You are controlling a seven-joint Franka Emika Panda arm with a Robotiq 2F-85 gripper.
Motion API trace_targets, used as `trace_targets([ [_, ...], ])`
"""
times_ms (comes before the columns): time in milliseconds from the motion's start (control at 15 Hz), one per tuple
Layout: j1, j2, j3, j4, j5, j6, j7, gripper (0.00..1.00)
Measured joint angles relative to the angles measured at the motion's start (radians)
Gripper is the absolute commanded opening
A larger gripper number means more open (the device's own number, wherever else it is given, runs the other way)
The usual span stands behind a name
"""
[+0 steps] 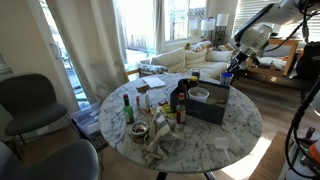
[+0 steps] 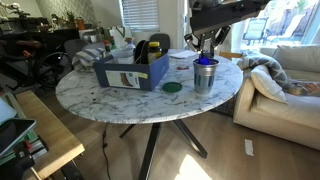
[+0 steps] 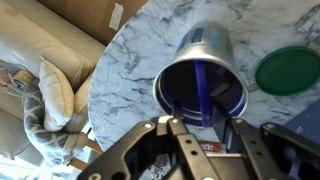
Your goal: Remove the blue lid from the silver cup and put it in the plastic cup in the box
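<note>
The silver cup (image 3: pixel 205 70) stands on the marble table (image 3: pixel 130 60), also in an exterior view (image 2: pixel 205 76). The blue lid (image 3: pixel 205 95) stands on edge in the cup's mouth and shows as a thin blue strip. My gripper (image 3: pixel 200 115) hangs just over the cup (image 2: pixel 205 45), open, a finger on each side of the lid. The right finger is close to the lid and a gap shows on the left. The dark blue-grey box (image 2: pixel 130 72) sits mid-table (image 1: pixel 212 108), with the pale plastic cup (image 1: pixel 199 95) inside it.
A green round lid (image 3: pixel 290 70) lies on the table beside the silver cup (image 2: pixel 172 87). Dark bottles (image 1: pixel 180 100), a green bottle (image 1: pixel 128 108) and a crumpled towel (image 1: pixel 160 140) crowd the table beyond the box. A sofa (image 2: pixel 285 85) stands past the table edge.
</note>
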Motion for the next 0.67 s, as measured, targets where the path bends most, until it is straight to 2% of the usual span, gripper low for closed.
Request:
trace_targets([
  [133,0.005,0.009,0.0,0.006,0.005,0.0,0.0,0.0],
  [667,0.006,-0.015,-0.002,0.046,0.081,-0.005,0.001,0.02],
])
